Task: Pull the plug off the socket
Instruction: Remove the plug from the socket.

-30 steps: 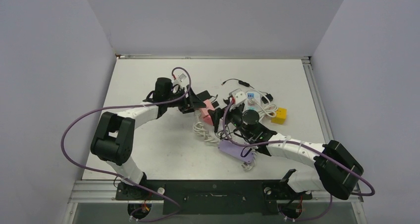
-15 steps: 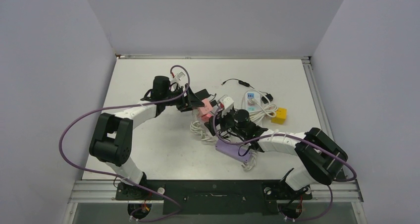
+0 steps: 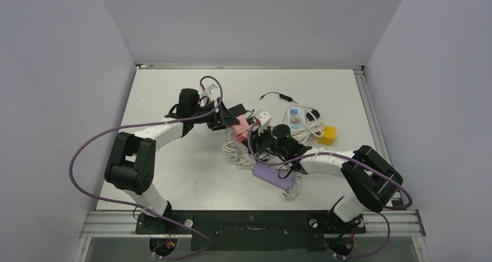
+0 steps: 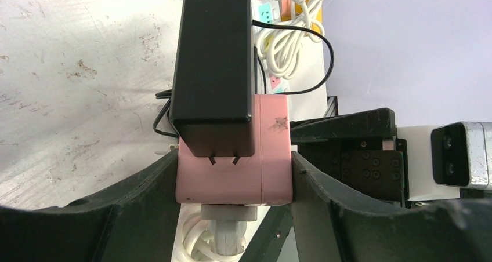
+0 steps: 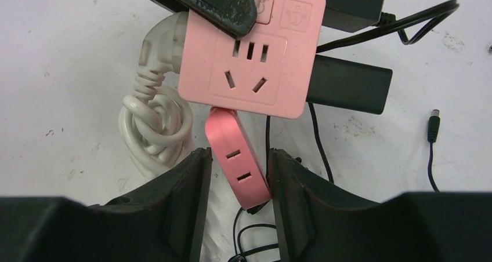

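Observation:
A pink cube socket (image 4: 232, 152) is clamped between my left gripper's (image 4: 233, 169) fingers, which are shut on its two sides. A black adapter (image 4: 214, 59) sits in its upper face with its prongs partly showing. In the right wrist view the socket (image 5: 250, 59) faces the camera, and a flat pink plug (image 5: 238, 157) sticks out of its lower edge, tilted. My right gripper (image 5: 239, 156) is closing around that plug, with a finger on either side of it. From above, both grippers meet at the socket (image 3: 241, 127) mid-table.
A white coiled cord (image 5: 154, 120) hangs off the socket's left side. A black adapter (image 5: 348, 85) and thin black cables lie to its right. A purple power strip (image 3: 272, 177), a white power strip (image 3: 295, 118) and a yellow block (image 3: 328, 135) lie nearby.
My right arm has moved down to the socket, and its jaws are closing from wide open onto the pink plug. The left gripper has kept its hold, barely moving.

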Controlling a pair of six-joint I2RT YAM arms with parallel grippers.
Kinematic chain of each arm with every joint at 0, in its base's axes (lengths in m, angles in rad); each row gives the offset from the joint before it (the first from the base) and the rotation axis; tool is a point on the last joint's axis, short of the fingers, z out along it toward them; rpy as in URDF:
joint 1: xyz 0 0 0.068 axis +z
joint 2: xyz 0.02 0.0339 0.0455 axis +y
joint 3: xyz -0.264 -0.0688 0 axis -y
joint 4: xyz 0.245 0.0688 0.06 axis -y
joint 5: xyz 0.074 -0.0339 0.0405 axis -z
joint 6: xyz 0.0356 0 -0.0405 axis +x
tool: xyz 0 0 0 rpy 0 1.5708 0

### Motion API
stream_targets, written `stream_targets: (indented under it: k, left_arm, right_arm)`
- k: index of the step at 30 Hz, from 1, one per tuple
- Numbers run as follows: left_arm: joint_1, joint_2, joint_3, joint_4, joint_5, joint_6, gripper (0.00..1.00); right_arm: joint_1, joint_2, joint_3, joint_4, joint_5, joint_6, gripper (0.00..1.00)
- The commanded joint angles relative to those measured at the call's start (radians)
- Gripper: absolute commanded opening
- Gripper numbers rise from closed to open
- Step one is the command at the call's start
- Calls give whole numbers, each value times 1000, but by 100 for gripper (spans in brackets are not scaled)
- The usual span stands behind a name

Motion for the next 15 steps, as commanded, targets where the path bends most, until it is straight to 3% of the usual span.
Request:
stream_targets:
  k: [1,15]
  left_arm:
    - [1,-78,38,104,34,-31,0]
    - [18,-94,32,87,-9,-11,0]
  right_arm:
    - [16,-17,43,3,-47,-15,41]
    - [40,-27,53,-13,-32,4,37]
